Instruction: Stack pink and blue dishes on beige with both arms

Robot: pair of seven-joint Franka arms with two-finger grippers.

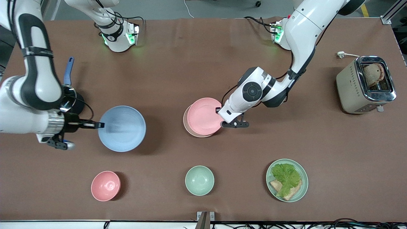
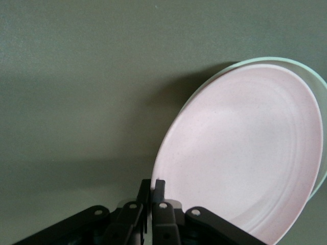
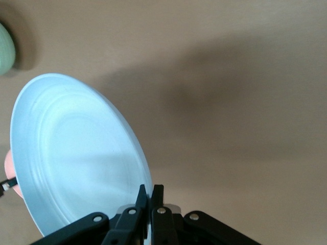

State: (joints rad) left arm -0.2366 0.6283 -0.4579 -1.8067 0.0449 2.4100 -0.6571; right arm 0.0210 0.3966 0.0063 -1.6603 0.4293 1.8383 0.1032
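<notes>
- Pink plate (image 1: 203, 116) on beige plate (image 1: 187, 127) at table (image 1: 203, 63) centre, slightly offset; rim clamped by left gripper (image 1: 220, 112).
- Blue plate (image 1: 122, 128) lifted above table toward right arm's end; rim pinched by right gripper (image 1: 98, 125).

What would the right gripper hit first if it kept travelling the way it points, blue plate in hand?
Probably the pink plate, stacked on the beige plate. The right gripper, shut on the blue plate, points that way; relative height is unclear.

Brown matte table (image 1: 197, 63) under even light, grey floor (image 1: 206, 8) above.
</notes>
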